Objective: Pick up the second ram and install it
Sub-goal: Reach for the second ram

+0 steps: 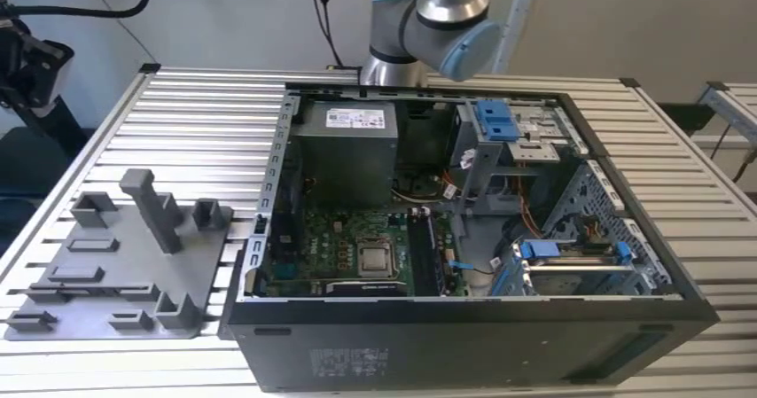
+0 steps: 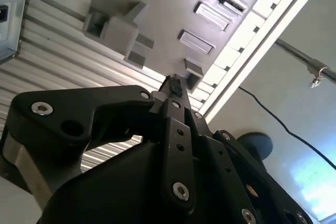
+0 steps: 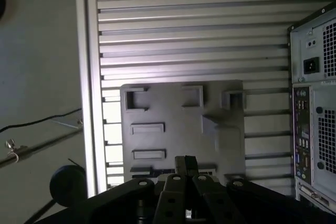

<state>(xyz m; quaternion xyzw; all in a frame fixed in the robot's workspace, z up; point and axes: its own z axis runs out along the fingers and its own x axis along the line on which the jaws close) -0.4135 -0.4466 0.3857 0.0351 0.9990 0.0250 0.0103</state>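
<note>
My gripper [image 3: 186,164] hangs high over the grey holder plate [image 3: 178,129], which lies on the slatted table. Its black fingertips [image 2: 171,85] meet, and I see nothing between them. Just past the tips in the first wrist view, a thin dark strip lies along one edge of the plate. It looks like the second ram [image 3: 156,172], and the fingers hide part of it. In the exterior view the plate [image 1: 119,283] sits at the left, beside the open computer case [image 1: 473,238]. The motherboard [image 1: 355,256] lies on the case floor with long dark memory slots [image 1: 417,252].
A tall grey post [image 1: 154,207] and several low blocks stand on the holder plate. The arm's base joints [image 1: 432,26] rise behind the case. Blue drive brackets [image 1: 497,119] and cables crowd the case at the exterior view's right. The table edge [image 3: 89,103] drops to the floor beside the plate.
</note>
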